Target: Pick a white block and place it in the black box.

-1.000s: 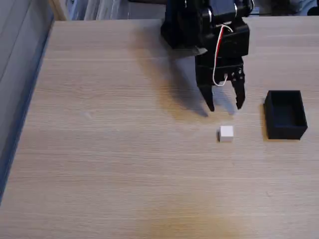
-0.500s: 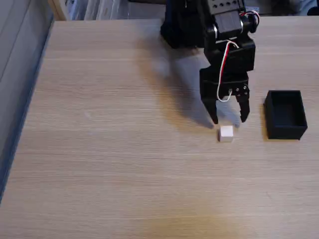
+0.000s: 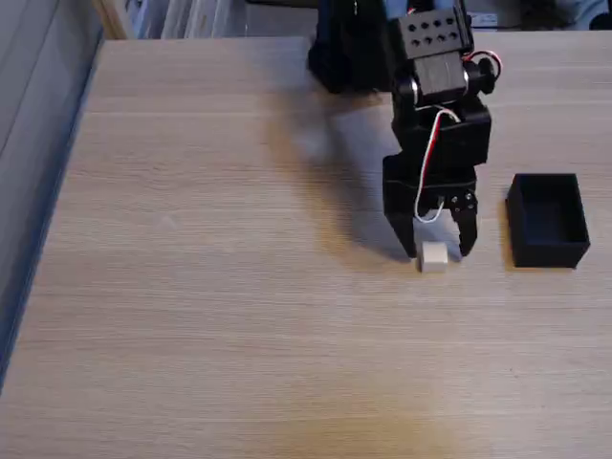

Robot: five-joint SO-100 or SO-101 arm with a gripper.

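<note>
Fixed view, single arm on a light wood-grain tabletop point(image 3: 210, 287). The black arm reaches down from the far edge of the tabletop, its gripper point(image 3: 439, 253) pointing downward with the fingers point(image 3: 407, 239) spread apart, released, not clamped on anything.

The white block point(image 3: 434, 256) sits on the tabletop directly between the two fingers, its upper part level with the fingertips. A narrow gap appears on each side of the block; whether either finger touches it cannot be determined at this resolution. The block rests flat and upright.

The black box point(image 3: 547, 221) stands on the tabletop to the right of the fingers in this view, near but clearly apart from them, open top facing up. Its interior is dark; contents cannot be made out.

A red and white wire point(image 3: 427, 167) loops down the front of the gripper housing above the fingers. The arm's shadow falls on the tabletop to the left of the fingers.
</note>
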